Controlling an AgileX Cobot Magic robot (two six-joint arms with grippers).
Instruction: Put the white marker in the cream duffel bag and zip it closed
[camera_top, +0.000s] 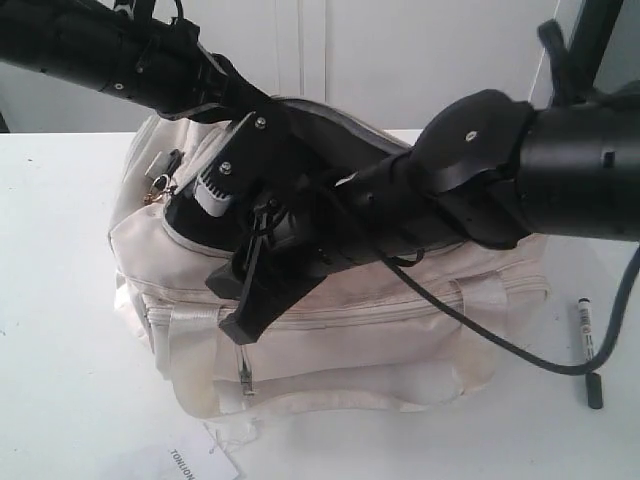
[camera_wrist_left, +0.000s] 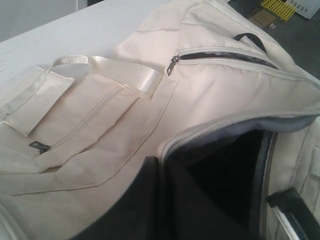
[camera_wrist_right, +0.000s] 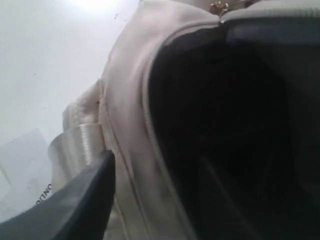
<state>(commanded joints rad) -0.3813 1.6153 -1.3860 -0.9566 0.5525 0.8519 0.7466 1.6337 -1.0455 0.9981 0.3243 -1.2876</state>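
Lying on the table (camera_top: 60, 300) to the right of the one cream duffel bag (camera_top: 400, 340), the single white marker (camera_top: 583, 322) runs near to far, with its dark cap toward the near edge. Both claws hang over the bag's mouth, well apart from the marker. It is on the right gripper's (camera_top: 250, 295) side, with the left gripper (camera_top: 205, 205) farther off.

Left wrist view: the main zip (camera_wrist_left: 200, 134) gapes on a dark inside with no marker visible, and this claw is fully shut.

Right wrist view: one dark finger (camera_wrist_right: 85, 200) sits outside the bag's rim. The claw is about half open.
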